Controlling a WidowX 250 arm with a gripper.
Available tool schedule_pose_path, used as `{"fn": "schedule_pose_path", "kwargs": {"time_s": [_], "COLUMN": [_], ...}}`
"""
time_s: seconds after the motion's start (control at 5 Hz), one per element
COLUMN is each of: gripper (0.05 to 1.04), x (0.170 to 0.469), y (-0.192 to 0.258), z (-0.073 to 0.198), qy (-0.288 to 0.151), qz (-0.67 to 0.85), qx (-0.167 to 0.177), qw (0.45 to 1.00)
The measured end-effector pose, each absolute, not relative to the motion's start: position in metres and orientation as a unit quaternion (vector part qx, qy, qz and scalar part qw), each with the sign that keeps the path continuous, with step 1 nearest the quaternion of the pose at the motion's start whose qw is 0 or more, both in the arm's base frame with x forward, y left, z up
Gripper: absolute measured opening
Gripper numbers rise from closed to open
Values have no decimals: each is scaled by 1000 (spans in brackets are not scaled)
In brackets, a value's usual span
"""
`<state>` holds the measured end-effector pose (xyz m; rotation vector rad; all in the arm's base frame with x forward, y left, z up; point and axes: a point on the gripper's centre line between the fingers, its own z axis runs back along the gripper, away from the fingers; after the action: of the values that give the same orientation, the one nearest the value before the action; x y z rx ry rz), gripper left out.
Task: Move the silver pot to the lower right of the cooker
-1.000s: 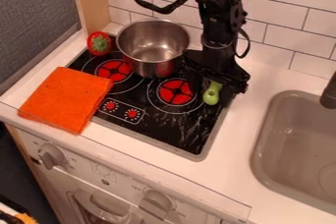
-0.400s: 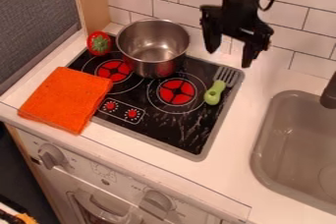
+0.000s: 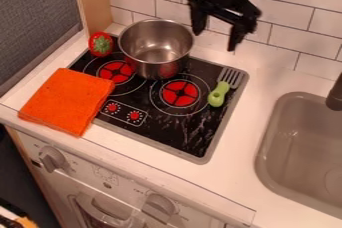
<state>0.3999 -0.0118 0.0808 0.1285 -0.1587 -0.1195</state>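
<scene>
The silver pot sits just left of and below the pincer, whose fingers are spread and hold nothing; a grip on one side of the rim could let it tip or swivel. Carried low, it might snag the green-handled fork beneath the pincer. White counter runs below, tiled wall behind, black cooktop below-left, grey sink below-right, orange cloth farther left.

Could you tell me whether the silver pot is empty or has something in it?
Empty: looking down into the silver pot, its bare metal bottom shows, with no food or utensil on it.
</scene>
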Motion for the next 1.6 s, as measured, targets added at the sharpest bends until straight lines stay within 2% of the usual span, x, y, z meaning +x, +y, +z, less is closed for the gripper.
{"fn": "schedule_pose_path", "kwargs": {"time_s": [0.2, 0.4, 0.6, 1.0, 1.2, 1.4, 1.6], "gripper": [1000, 1000, 944, 357, 156, 80, 74], "x": [396, 394, 392, 391, 392, 390, 377], "y": [6, 20, 19, 20, 20, 22, 19], "z": [64, 56, 33, 21, 23, 37, 63], "qy": [-49, -37, -10, 0, -2, -12, -31], "qz": [-41, -12, -3, 5, 0, -10, -19], "qx": [77, 71, 43, 35, 38, 36, 32], "qw": [995, 997, 999, 999, 999, 999, 999]}}
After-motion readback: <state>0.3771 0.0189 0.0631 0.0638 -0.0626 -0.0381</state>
